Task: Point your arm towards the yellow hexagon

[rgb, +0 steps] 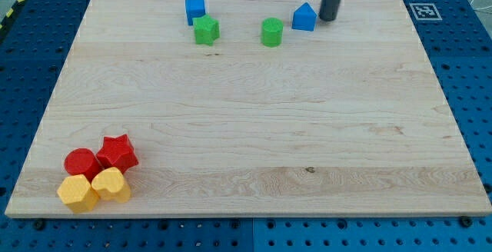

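Along the view's top edge of the pale wooden tabletop we find four plastic blocks in a loose row: a blue cube, just below and right of it a green star-like block, then a green cylinder, and a blue house-shaped block. The cube and the green star-like block sit nearly touching; the cylinder stands apart from both neighbours.

In the bottom-left corner a tight cluster lies close to the tabletop's left and bottom edges: a red cylinder, a red star, the yellow hexagon and a yellow heart-shaped block, though the heart's outline is hard to make out at this size. The hexagon is the lowest and leftmost of the four, pressed against the heart and the red cylinder, with only a narrow strip of wood between it and the edge.

Between the two groups the wood is wide open across the whole middle and right side.

Our dark rod comes down upright from the top of the view, and my tip rests just right of the blue house-shaped block, far across the tabletop from the yellow hexagon. We carry no fingers, so there is nothing to spread or pinch.
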